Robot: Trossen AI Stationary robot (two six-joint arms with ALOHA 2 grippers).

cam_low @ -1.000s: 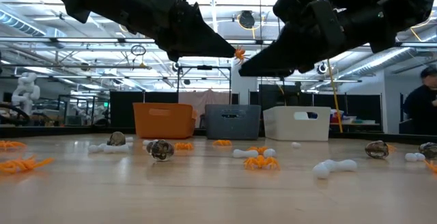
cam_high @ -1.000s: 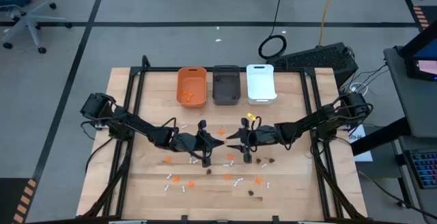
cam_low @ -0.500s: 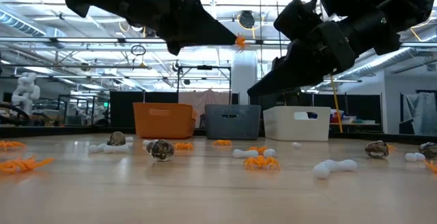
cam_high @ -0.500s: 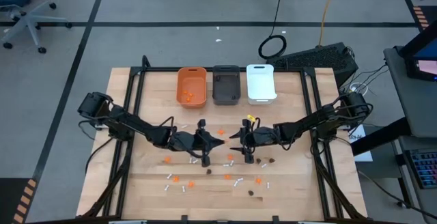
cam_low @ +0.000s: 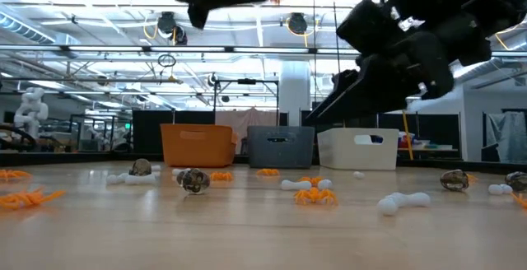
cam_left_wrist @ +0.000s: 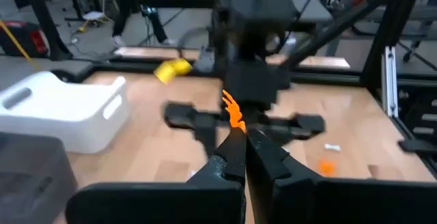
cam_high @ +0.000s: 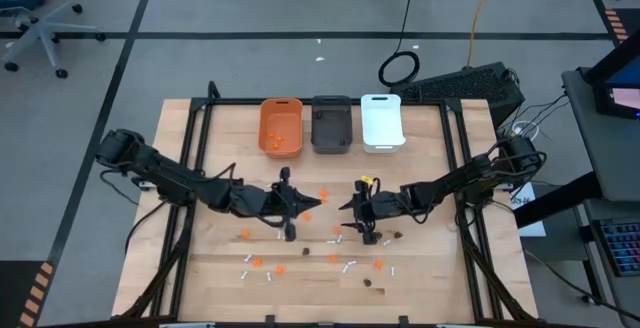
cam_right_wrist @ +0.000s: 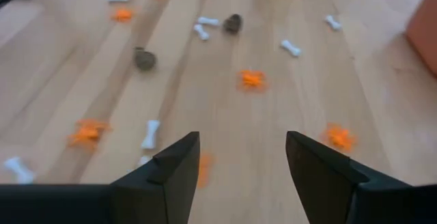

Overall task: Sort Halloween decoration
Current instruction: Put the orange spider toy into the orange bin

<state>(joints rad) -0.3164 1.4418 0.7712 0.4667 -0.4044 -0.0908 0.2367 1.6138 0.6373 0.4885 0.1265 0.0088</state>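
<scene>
Now we work over the table (cam_high: 200,128), with three bins (cam_high: 281,126) beyond our grippers so sorted pieces drop in by colour. Our left gripper (cam_left_wrist: 240,138) is pinched together on an orange piece (cam_left_wrist: 232,111), lifted clear to carry binward. Our right gripper (cam_right_wrist: 239,159) hangs spread apart over scattered pieces (cam_right_wrist: 252,79) — bones, lumps, orange bits — likely choosing one just ahead.

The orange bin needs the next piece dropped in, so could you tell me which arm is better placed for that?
Left. The left gripper is shut on an orange piece, lifted, on the orange bin's side. The right gripper is open and empty above the table.
</scene>
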